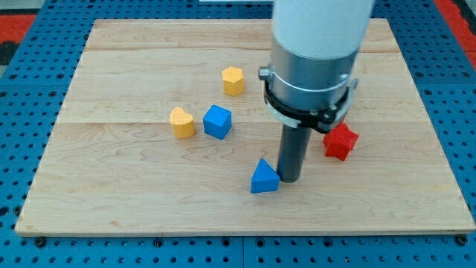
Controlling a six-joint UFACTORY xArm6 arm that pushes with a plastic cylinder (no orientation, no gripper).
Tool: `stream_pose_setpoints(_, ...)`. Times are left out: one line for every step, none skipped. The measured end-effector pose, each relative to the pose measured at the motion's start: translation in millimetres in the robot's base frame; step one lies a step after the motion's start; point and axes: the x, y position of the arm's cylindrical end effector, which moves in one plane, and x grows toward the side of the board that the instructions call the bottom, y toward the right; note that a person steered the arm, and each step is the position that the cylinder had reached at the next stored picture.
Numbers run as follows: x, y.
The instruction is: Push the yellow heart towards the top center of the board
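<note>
A: On the wooden board point(111, 193), what lies around the blue triangle point(264, 178)?

B: My tip point(288, 179), a bare rod grasping nothing, stands just beside its right. A red star point(340, 141) sits farther right, a blue cube point(217, 121) up-left.

A: The yellow heart point(181, 122)?

B: Farther left, near that cube. A yellow hexagon point(233, 80) sits above.

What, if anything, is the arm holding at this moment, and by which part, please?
Nothing is held: the arm ends in a plain rod. My tip stands just right of the blue triangle, touching or nearly so, well away from the yellow heart.
</note>
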Motion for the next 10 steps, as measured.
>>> stream_pose_setpoints(-3,-27)
stream_pose_setpoints(-15,-76)
stream_pose_setpoints(-49,-100)
stream_pose_setpoints(-54,-163)
stream_pose_setpoints(-93,-172)
stream_pose_setpoints(-123,-139)
stream_pose_setpoints(-161,-118)
stream_pose_setpoints(-208,-126)
stream_pose_setpoints(-219,-137)
stream_pose_setpoints(-219,-198)
